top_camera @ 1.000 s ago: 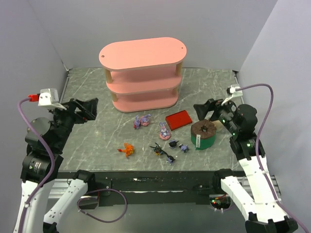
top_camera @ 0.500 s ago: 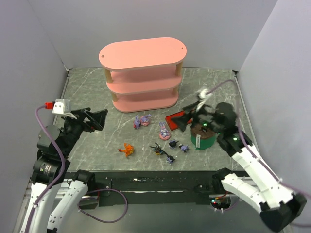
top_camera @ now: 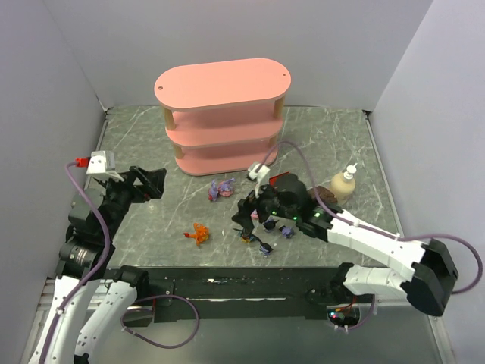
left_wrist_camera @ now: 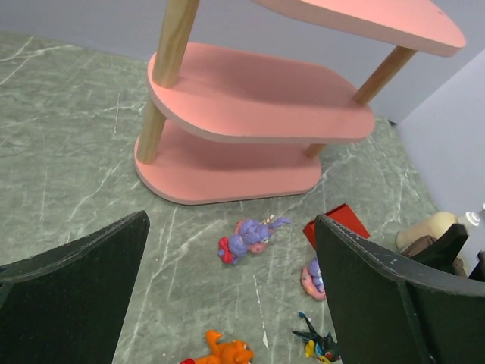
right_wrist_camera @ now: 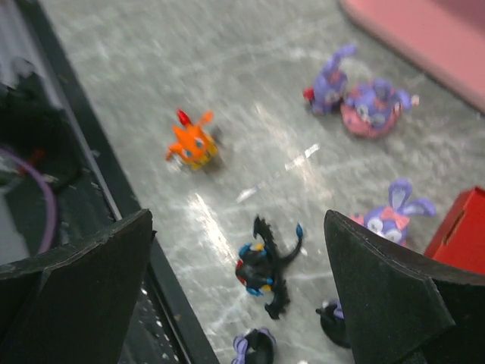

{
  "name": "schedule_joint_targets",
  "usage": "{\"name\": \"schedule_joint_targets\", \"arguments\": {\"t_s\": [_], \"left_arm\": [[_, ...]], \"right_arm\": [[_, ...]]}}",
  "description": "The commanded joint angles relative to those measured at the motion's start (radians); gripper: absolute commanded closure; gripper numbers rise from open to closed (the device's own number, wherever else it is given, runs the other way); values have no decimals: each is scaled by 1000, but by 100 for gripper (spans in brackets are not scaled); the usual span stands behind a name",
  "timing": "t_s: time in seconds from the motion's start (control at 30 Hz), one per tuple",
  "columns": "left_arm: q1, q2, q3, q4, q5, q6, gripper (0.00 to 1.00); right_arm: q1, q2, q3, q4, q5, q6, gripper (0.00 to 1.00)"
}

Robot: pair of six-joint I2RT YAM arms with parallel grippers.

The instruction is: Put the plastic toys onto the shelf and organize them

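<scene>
Behind right tool, red box [left_wrist_camera: 339,221] corner

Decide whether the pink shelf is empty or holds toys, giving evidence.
Empty, as far as visible: the shelf shows bare pink boards in the overhead and left wrist views; the figurines lie on the table.

You see a grey-green marbled bench [top_camera: 326,136] boxed in by plain pale walls [top_camera: 227,30] at back, left and right, under soft, even light.
</scene>
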Motion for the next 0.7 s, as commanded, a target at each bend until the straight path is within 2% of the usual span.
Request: {"name": "schedule_joint_targets", "arguments": {"t_s": [0.0,0.03,0.1,0.13,0.27,0.37,0.47,0.6,0.67], "left_arm": [[3,23,-5,27,-45,-21,4],[5,28,-5,24,-46,-22,4],[5,37,-11,21,-54,-25,4],[5,40,-13,21,-63,-27,4],[5,57,-24,27,-80,-33,4],[5,70,-24,29,-79,-32,4],[3,79,-25,29,-75,-30,4],[5,83,-31,29,-77,-30,4],[5,82,-34,30,-75,-29,4]], "right_arm": [[82,73,84,-74,235,18,1],[91,104,105,-103,337,51,2],[113,131,120,-148,403,155,4],[151,151,128,-192,495,192,5],[246,191,137,-299,684,380,5],[303,223,150,-371,766,573,5],[346,248,147,-392,783,698,6],[363,292,139,-412,806,822,7],[366,300,133,-398,805,847,11]]}}
